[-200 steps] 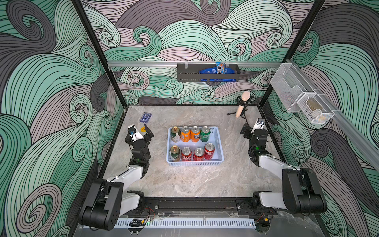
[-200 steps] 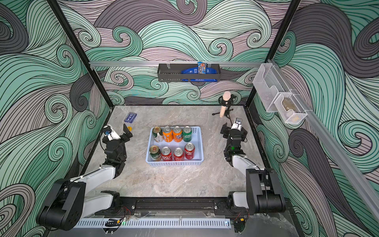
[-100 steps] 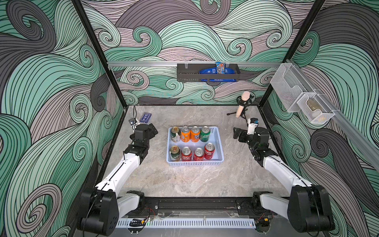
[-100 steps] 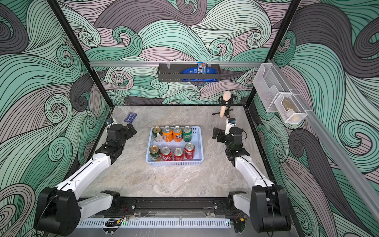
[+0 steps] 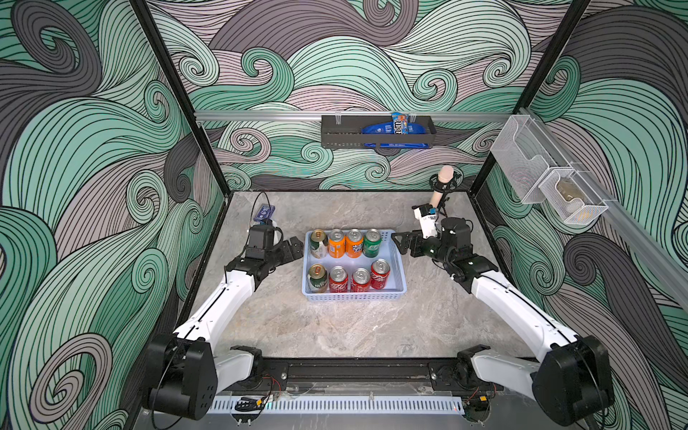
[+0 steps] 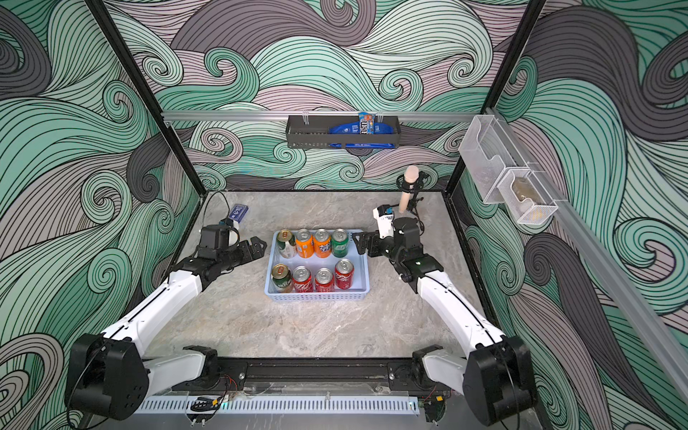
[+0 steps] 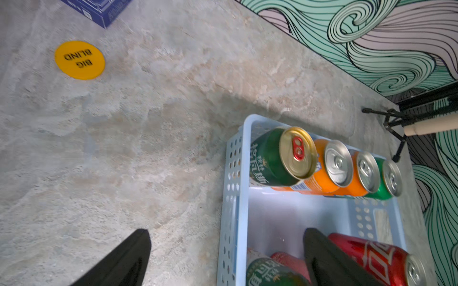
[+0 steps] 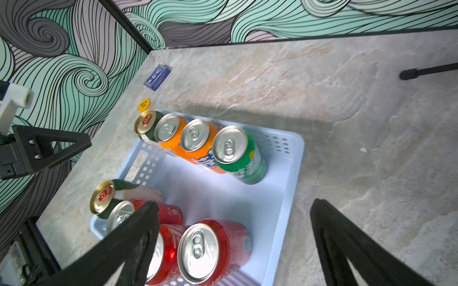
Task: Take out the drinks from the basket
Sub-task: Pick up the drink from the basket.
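Drinks point(image 5: 338, 279) untouched. Left gripper point(image 5: 297, 248): jaws apart, empty, just beside the basket point(image 5: 353, 296) wall near a gold-topped can point(image 5: 317, 244). Right gripper point(image 5: 397, 242): spread wide, empty, at the basket's far right corner by the green can point(image 5: 371, 242). All eight cans stand inside, in two rows, basket mid-table point(image 5: 335, 327). Nothing out yet; by my reckoning the whole unloading remains.

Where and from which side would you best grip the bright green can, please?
Its upper body, above the basket rim, from above with the right gripper. The bright green can stands upright at the far row's end nearest that arm; an orange can crowds its other side, so jaws probably go front and back.
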